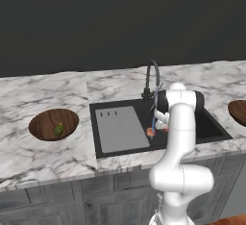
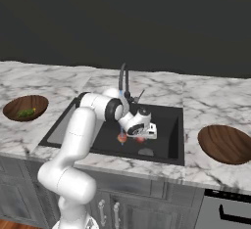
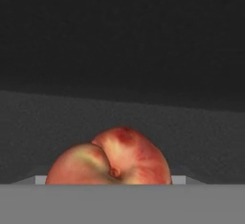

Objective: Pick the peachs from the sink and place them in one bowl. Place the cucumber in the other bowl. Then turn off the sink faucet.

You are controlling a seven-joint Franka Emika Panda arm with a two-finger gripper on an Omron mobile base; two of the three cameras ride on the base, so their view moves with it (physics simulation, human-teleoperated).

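- White-grey marble counter (image 1: 43,92) runs under a dark wall, with grey cabinet fronts below; no writing or label can be read anywhere.
- The sink (image 1: 202,125), a black basin, is set into the middle of the counter, its grey ribbed drainboard (image 1: 120,128) filling the left part.
- The sink faucet (image 1: 152,77), a thin dark gooseneck, stands at the back rim of the basin; a thin bluish stream falls from its spout.
- The gripper (image 2: 139,137) is down inside the basin, near the middle.
- In the hand view one peach (image 3: 112,163) sits right at the fingers, close to the camera, on the dark basin floor; whether the jaws have closed on it I cannot tell.
- In the base views a second peach (image 1: 150,132) lies just beside the gripper on the basin floor, under the stream.
- A brown wooden bowl (image 1: 45,120) rests on the counter left of the sink, and the cucumber (image 1: 58,130) lies inside it.
- Another brown bowl (image 2: 225,145) sits on the counter to the right of the sink, near the front edge.
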